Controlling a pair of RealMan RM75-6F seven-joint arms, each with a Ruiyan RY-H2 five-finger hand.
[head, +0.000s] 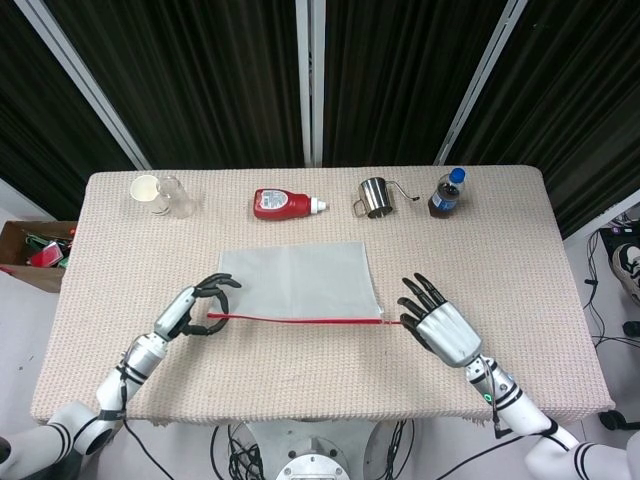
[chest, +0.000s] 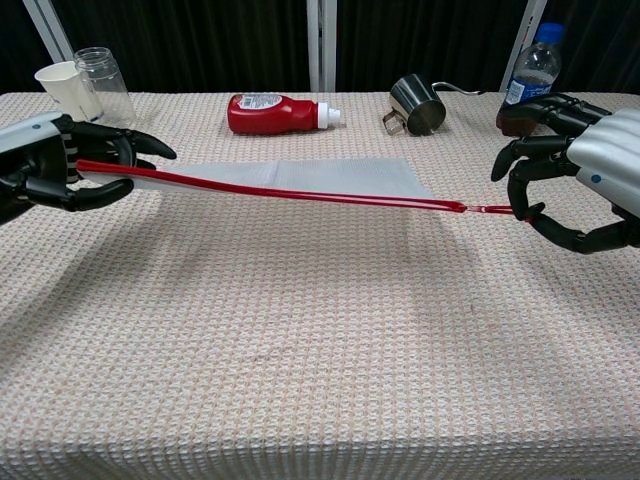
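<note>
A flat grey bag (head: 298, 280) with a red zip strip (head: 300, 319) along its near edge is spread on the tabletop (head: 500, 260). The strip's left end is pinched by the left hand (head: 192, 311), whose fingers are curled round it; that end is lifted off the cloth in the chest view (chest: 60, 165). The right end of the strip is met by the fingertips of the right hand (head: 438, 325), seen just off the bag's right corner, with the remaining fingers spread apart; in the chest view (chest: 570, 185) a small red tab is seen between thumb and finger. The strip is stretched in a straight line between the two hands.

Along the far edge are set a paper cup (head: 145, 188) touching a clear jar (head: 174, 197), a ketchup bottle (head: 285, 204) lying on its side, a steel mug (head: 375, 197) and a cola bottle (head: 447, 193).
</note>
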